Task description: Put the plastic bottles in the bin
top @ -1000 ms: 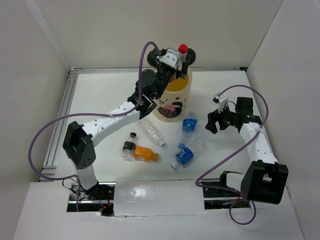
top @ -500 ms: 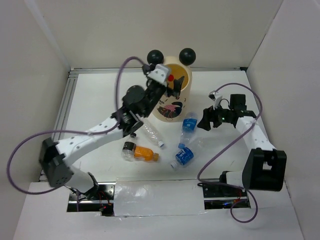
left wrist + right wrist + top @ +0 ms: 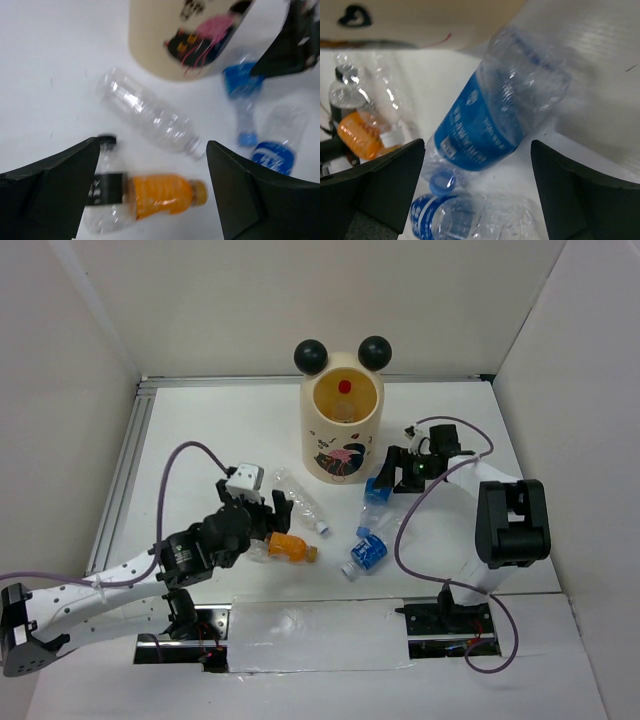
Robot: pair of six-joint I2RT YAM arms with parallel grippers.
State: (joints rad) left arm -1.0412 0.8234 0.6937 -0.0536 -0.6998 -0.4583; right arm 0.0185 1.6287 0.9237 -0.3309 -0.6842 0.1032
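At 12 o'clock on the table (image 3: 200, 430), the bin (image 3: 340, 445) stood upright: a cream cylinder, yellow inside, with 1 red-capped bottle (image 3: 344, 387) in it. At its 4 o'clock, the right gripper (image 3: 477, 146) straddled a blue bottle (image 3: 485, 120), jaws spread and nothing grasped, probably set to pinch. At 7 o'clock, the left gripper (image 3: 152, 146) hung released above an orange bottle (image 3: 162, 194) and a ribbed clear bottle (image 3: 150, 116), both thin plastic.
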